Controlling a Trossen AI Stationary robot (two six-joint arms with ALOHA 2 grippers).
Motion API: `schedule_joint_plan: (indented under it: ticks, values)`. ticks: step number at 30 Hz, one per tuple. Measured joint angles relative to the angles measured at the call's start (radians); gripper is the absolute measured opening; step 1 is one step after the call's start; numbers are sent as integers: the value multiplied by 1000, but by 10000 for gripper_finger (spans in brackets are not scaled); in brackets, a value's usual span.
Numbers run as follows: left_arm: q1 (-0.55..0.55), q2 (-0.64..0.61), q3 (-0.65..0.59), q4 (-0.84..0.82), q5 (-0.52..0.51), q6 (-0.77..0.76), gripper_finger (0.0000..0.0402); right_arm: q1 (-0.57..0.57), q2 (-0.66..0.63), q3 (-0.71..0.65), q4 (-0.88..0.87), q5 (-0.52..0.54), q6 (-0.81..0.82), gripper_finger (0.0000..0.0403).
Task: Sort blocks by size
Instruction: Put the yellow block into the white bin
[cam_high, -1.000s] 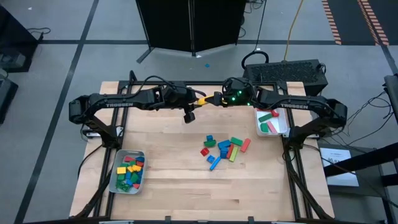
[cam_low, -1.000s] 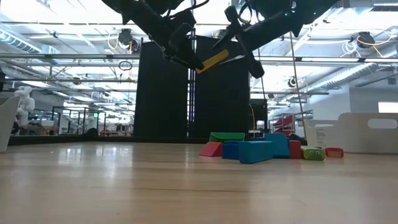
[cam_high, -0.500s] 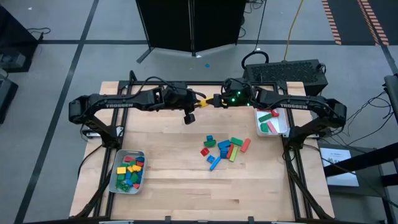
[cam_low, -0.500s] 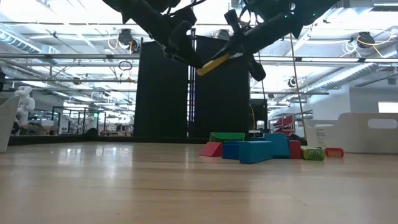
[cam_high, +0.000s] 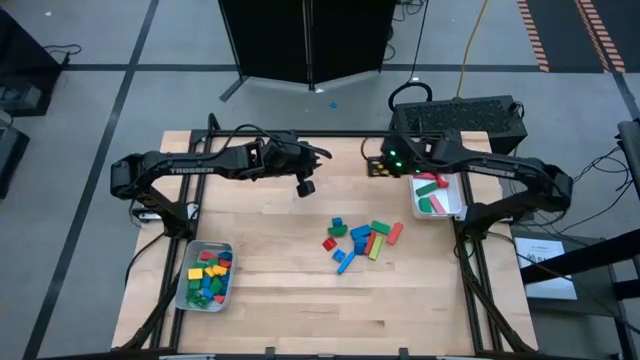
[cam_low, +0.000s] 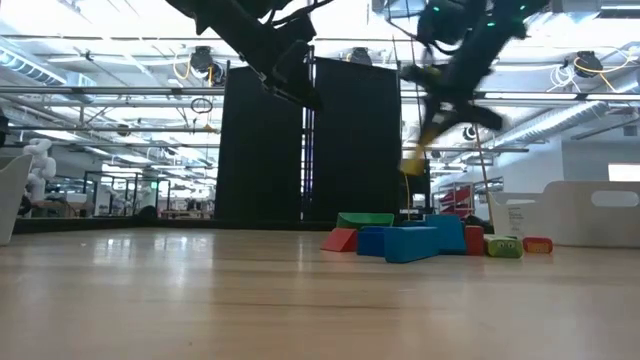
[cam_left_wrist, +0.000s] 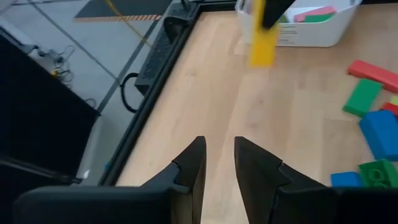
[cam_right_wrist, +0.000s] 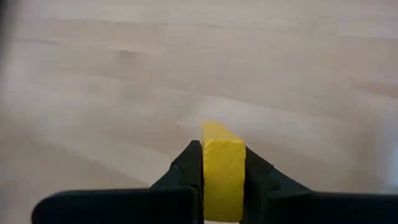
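Now the right end effector (cam_right_wrist: 222, 163) is clamped on a yellow bar (cam_right_wrist: 222, 163), held above the worktop (cam_high: 270, 260) near its far edge, just beside the white tray (cam_high: 440, 213) at the right. From the low view the bar (cam_low: 418, 150) hangs tilted in the air, clear of the wood. The left wrist view shows the same bar (cam_left_wrist: 263, 40) dangling in front of that tray.

The left end effector (cam_left_wrist: 217, 162) hovers over the far middle of the worktop, its fingers (cam_left_wrist: 194, 165) slightly parted with nothing between them.

A loose pile of blocks (cam_high: 360, 240) lies right of the worktop's centre: blue, green and red pieces, some touching, with a red bar at the pile's right side and a blue one toward the near side. The white tray holds a few red and green bars (cam_high: 433, 194). Another tray (cam_high: 190, 300) sits at the near left corner, filled with short blocks (cam_high: 210, 277) in yellow, red, green and blue.
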Motion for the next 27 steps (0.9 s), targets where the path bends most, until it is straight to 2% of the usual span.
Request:
schedule_joint_plan:
  ticks: [6, 10, 15, 17, 24, 27]
  values:
    - [1, 0, 0, 5, -21, -8, 88, 5, -112, 0, -372, 150, 161, 36]
    - [1, 0, 0, 6, -20, -60, 88, 17, -144, 0, -598, 195, 293, 36]
    - [1, 8, -1, 14, -12, -86, 89, 16, -127, 0, -849, 220, 415, 42]
    - [1, 9, -1, 15, 8, -86, 89, 16, -122, 0, -859, 221, 413, 71]
    - [-8, 27, -1, 23, 92, -87, 89, 14, -122, 0, -764, 226, 360, 216]
    - [-21, 36, -2, 3, 133, -87, 103, 14, -121, 0, -750, 227, 357, 257]
